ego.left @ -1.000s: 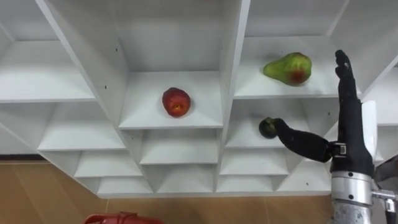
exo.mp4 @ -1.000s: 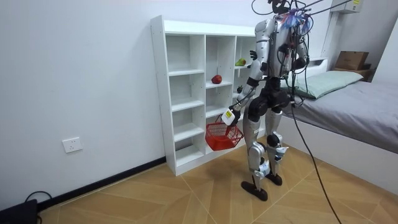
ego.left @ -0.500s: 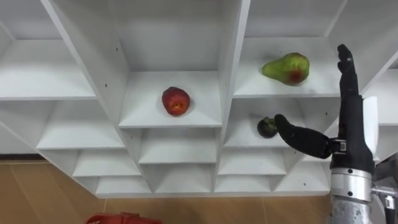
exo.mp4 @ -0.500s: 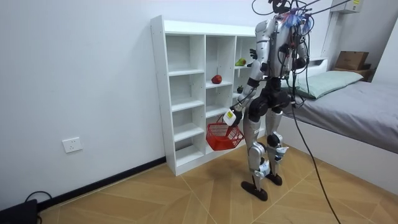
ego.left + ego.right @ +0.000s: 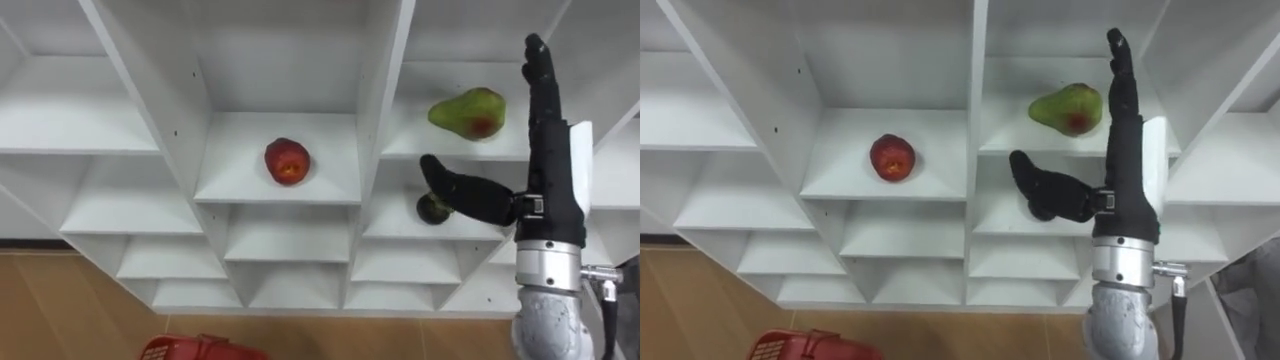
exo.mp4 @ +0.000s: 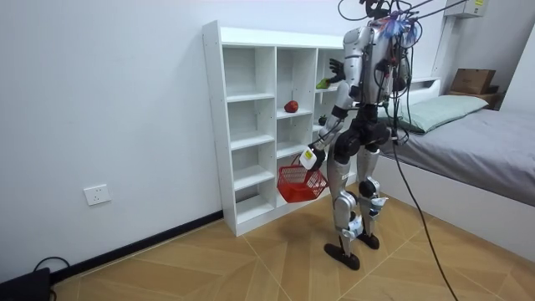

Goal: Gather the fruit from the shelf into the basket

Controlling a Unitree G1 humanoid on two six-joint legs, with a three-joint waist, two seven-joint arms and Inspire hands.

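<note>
A green pear with a red blush [image 5: 466, 112] lies on a shelf in the right column of the white closet [image 5: 382, 120]. My right hand [image 5: 553, 190] is raised open just right of it, fingers straight up and thumb stretched left. Behind the thumb, one shelf lower, a small dark fruit [image 5: 432, 210] is partly hidden. A red apple [image 5: 287, 161] sits on the middle column's shelf. In the room view I stand facing the closet [image 6: 251, 125], and my lowered left hand [image 6: 309, 156] carries a red wire basket [image 6: 299, 182]; its rim [image 5: 200, 349] shows at the lower edge.
The other closet compartments hold nothing. A bed [image 6: 476, 142] stands behind me at the room view's right, with a cardboard box [image 6: 472, 80] beyond it. Open wood floor lies to the room view's left of me.
My right hand has risen and drifted left: the fingertips now stand higher than the pear and the thumb covers part of the dark fruit. The fruits have not moved.
</note>
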